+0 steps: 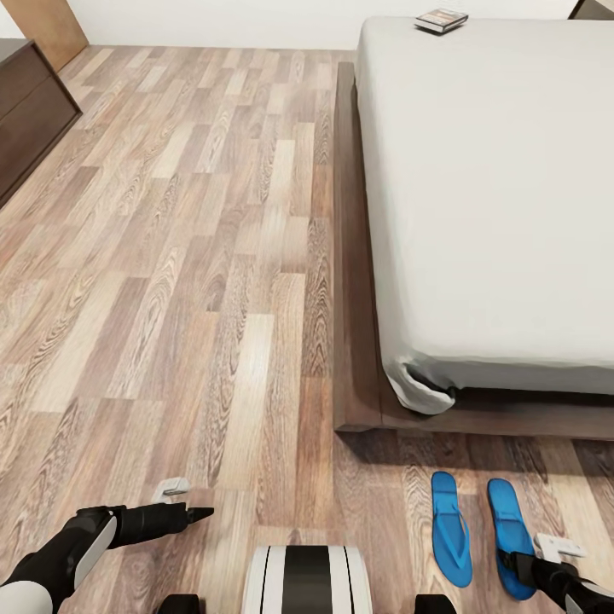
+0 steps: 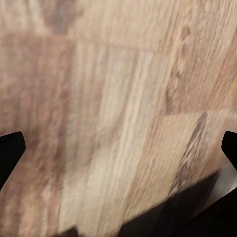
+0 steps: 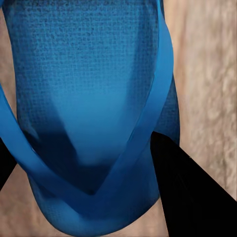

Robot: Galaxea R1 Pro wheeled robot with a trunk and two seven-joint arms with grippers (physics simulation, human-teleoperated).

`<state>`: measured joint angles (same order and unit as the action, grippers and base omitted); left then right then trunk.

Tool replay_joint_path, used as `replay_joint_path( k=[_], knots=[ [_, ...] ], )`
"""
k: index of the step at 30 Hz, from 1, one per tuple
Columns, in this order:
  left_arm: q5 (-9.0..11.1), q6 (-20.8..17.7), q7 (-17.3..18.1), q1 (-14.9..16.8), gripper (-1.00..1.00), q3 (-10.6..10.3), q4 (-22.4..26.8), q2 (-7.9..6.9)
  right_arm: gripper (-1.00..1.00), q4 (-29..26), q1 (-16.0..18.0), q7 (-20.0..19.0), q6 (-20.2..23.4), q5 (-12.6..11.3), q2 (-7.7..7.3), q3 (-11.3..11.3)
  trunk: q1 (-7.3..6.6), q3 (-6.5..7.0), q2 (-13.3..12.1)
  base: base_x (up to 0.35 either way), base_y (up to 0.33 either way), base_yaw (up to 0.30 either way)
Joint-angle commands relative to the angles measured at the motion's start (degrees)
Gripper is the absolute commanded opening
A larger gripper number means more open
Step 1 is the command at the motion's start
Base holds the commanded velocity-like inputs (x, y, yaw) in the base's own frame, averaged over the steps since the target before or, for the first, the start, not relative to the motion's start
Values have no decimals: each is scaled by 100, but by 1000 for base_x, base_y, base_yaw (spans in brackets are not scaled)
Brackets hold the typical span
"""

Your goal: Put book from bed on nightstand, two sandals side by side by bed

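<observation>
Blue flip-flops: the left sandal (image 1: pixel 449 529) lies flat on the wood-plank floor (image 1: pixel 213 281) and the right sandal is held in the right gripper, parallel, toes away from the bed (image 1: pixel 486 196), just beyond the foot end of its frame. They are near each other with a narrow strip of floor between them.

The right gripper (image 1: pixel 518 564) is at the near end of the right sandal. In the right wrist view its dark fingers (image 3: pixel 190 197) flank the toe and thong strap of that sandal (image 3: pixel 89 84); they are clamped on it.

The left gripper (image 1: pixel 202 513) hangs over bare floor at the near left. In the left wrist view its fingertips (image 2: pixel 10 148) stand wide apart with nothing between them.

The book (image 1: pixel 441 20) lies on the far left corner of the mattress.

Status: sandal placement is not yet complete. Book transfer to a nightstand is not yet done.
</observation>
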<state>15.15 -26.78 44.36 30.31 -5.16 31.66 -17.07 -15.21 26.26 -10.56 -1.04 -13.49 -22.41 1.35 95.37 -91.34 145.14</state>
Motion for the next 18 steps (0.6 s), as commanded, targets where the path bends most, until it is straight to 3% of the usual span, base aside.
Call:
replay_joint_path(
  k=[1,10,18],
  knots=[
    [58,-46,-11,1,100,-29,5,-7,-100,1,2,-34,-11,-36,-1,14,-1,-3,1,0,0,0],
    [58,-46,-17,1,100,-29,-1,-7,-100,-14,2,-34,-11,-31,-1,22,-1,-3,1,108,36,0],
    [58,-46,-16,1,100,-29,-2,-7,-100,-17,2,-34,-11,-32,-1,23,-1,-3,1,11,4,0]
  ],
)
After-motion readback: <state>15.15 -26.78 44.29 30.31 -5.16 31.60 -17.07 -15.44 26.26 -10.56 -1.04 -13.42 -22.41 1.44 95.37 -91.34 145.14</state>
